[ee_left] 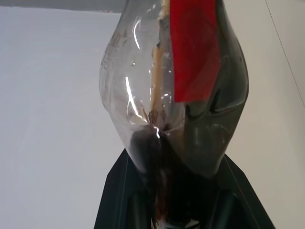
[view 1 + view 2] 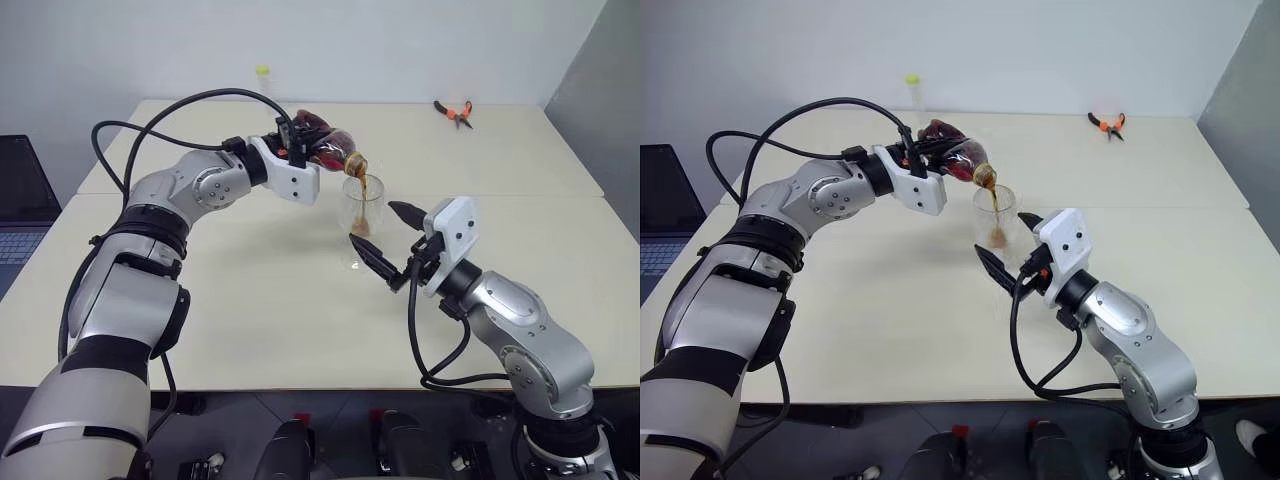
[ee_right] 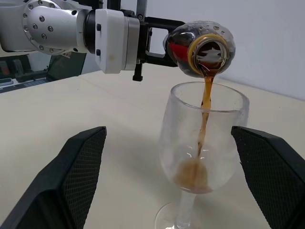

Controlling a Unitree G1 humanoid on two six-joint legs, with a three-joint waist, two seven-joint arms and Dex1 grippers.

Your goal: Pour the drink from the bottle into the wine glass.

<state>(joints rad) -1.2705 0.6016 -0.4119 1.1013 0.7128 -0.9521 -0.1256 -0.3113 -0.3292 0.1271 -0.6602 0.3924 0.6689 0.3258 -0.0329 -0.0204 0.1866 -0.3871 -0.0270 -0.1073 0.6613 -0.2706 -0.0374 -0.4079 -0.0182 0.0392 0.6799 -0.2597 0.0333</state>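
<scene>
From the left eye view, the left gripper [image 2: 300,140] is clamped on the bottle [image 2: 325,146], which lies tipped on its side above the table [image 2: 250,310], mouth aimed right and a little down; a thin stream of the drink [image 2: 364,190] falls from the mouth into the wine glass [image 2: 362,215], which stands upright on the table near its middle; a small dark pool sits low in the bowl; the right gripper [image 2: 388,240] waits on the near right side of the glass with its fingers spread wide, one on each side of the glass and clasping nothing; a pair of orange-handled pliers [image 2: 454,112] lies at the far right of the table, well apart; a thin clear tube with a yellow-green cap [image 2: 262,80] stands at the far edge; a laptop [image 2: 20,210] sits off to the left.

The right eye view gives the same layout; the bottle mouth hangs just above the glass rim.

In the left wrist view the bottle fills the space between the two black fingers [image 1: 119,195], its red label [image 1: 193,47] and dark contents showing.

In the right wrist view the uncapped mouth pours a brown thread into the glass, and the two black fingers [image 3: 71,176] stand apart on either side, clear of the glass.
</scene>
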